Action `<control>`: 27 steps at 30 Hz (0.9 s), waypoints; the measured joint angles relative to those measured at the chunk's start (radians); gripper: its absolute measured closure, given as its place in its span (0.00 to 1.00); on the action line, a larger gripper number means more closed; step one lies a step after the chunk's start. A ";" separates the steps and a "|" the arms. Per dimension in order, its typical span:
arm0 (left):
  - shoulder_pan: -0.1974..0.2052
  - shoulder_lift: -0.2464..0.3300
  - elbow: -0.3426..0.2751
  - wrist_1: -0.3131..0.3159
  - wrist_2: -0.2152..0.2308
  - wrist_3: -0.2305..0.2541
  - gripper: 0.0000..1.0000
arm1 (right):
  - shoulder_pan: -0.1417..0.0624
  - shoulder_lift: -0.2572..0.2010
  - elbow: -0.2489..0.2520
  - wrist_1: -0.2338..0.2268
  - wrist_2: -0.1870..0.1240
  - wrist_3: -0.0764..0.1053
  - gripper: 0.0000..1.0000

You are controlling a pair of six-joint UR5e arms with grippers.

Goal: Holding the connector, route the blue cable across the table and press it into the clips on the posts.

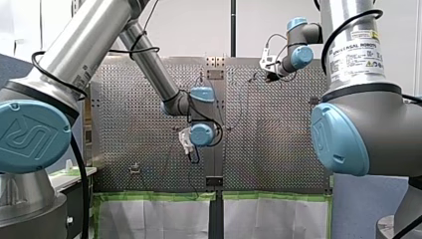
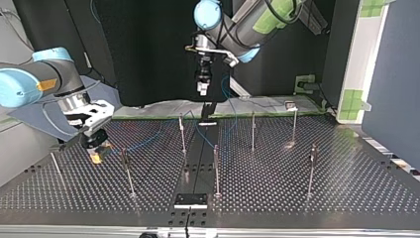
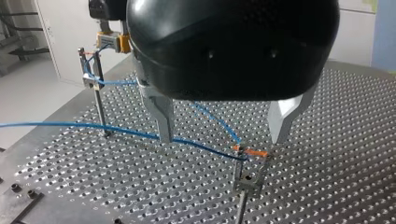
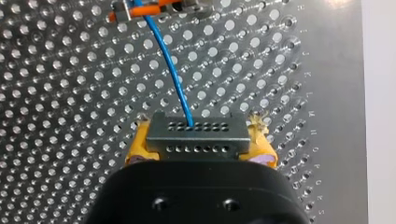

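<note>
A thin blue cable (image 4: pixel 170 65) runs out of the grey connector (image 4: pixel 196 140), and my right gripper (image 4: pixel 198 136) is shut on that connector with its yellow pads (image 4: pixel 140 142). The cable leads ahead into an orange-lined clip (image 4: pixel 140 11). In the top view my right gripper (image 2: pixel 96 148) hangs low at the left beside a post (image 2: pixel 128 171). My left gripper (image 3: pixel 219 135) stands open and holds nothing. The cable (image 3: pixel 116 128) passes under its metal fingers (image 3: pixel 161 119) to a clip on a post (image 3: pixel 250 156). Farther off, the cable crosses a second post's clip (image 3: pixel 91 79).
Several thin posts (image 2: pixel 253 130) stand upright across the perforated table (image 2: pixel 346 198), among them one at the middle (image 2: pixel 216 168) and one at the top view's right (image 2: pixel 311 168). A small black plate (image 2: pixel 190 200) lies near the table's edge.
</note>
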 joint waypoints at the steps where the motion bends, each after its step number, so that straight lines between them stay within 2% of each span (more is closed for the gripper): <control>1: -0.001 0.000 -0.009 0.009 0.000 0.000 0.00 | 0.000 0.000 0.000 0.000 0.001 0.000 1.00; 27: 0.001 0.000 -0.246 0.245 0.002 0.001 0.00 | 0.000 0.000 0.001 0.003 0.001 -0.001 1.00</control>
